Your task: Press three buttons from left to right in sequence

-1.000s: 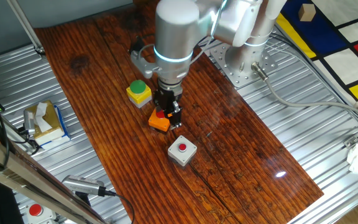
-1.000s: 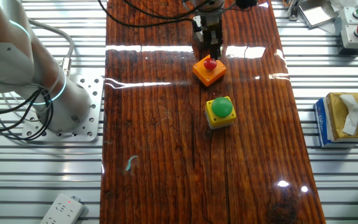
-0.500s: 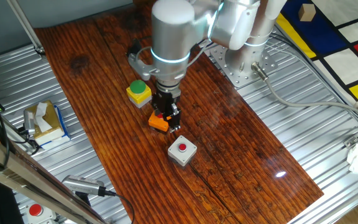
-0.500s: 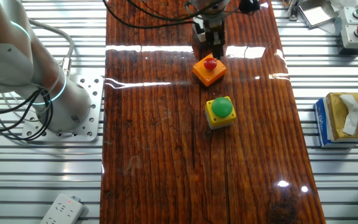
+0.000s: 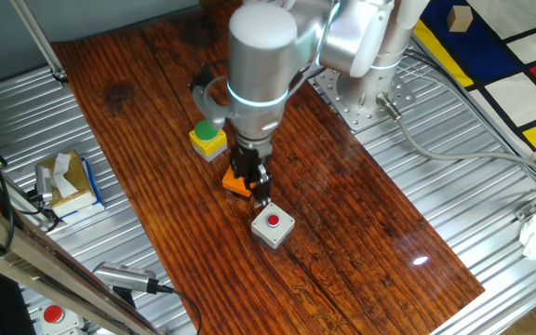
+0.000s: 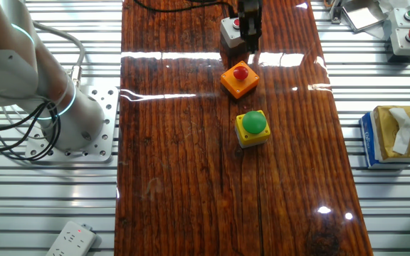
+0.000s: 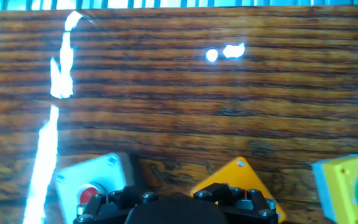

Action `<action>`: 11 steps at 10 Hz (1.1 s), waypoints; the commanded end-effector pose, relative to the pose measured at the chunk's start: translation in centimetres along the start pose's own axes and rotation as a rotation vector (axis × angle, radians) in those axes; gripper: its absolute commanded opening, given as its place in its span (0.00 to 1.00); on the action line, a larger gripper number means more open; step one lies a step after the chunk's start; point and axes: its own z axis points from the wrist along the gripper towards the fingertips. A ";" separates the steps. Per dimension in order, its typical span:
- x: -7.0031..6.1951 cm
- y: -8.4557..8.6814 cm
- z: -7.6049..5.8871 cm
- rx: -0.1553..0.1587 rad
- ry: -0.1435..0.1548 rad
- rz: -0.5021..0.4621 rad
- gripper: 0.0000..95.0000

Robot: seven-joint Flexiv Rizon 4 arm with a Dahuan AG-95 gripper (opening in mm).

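Three button boxes lie in a diagonal row on the dark wooden table [image 5: 342, 214]. The yellow box with green button [image 5: 207, 138] is at the left, the orange box with red button [image 5: 234, 182] in the middle, the grey box with red button [image 5: 273, 226] at the right. My gripper [image 5: 261, 194] hangs between the orange and grey boxes, its fingertips just above the grey box's far-left edge. In the other fixed view my gripper [image 6: 250, 43] stands beside the grey box [image 6: 230, 27], past the orange box [image 6: 239, 78] and yellow box [image 6: 252, 128]. The hand view shows the grey box [image 7: 95, 183], orange box [image 7: 232, 177] and yellow box [image 7: 347, 186]. A finger gap shows.
A tissue box [image 5: 63, 181] sits on the metal slats left of the table. A white box with buttons [image 6: 404, 32] and a power strip [image 6: 70, 238] lie off the table. The arm's base plate [image 5: 361, 93] is at the table's far side.
My gripper has moved off the orange box's red button and along the row toward the grey box. The boxes have not shifted.
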 end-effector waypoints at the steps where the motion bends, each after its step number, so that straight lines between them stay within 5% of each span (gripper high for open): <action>1: -0.5 1.2 0.2 0.009 0.003 0.017 0.80; 6: -1.0 2.2 0.9 0.012 0.007 0.027 0.80; 9: -0.9 2.2 1.1 -0.071 -0.004 0.084 0.80; 11: -0.8 2.1 1.3 -0.059 -0.022 0.092 0.80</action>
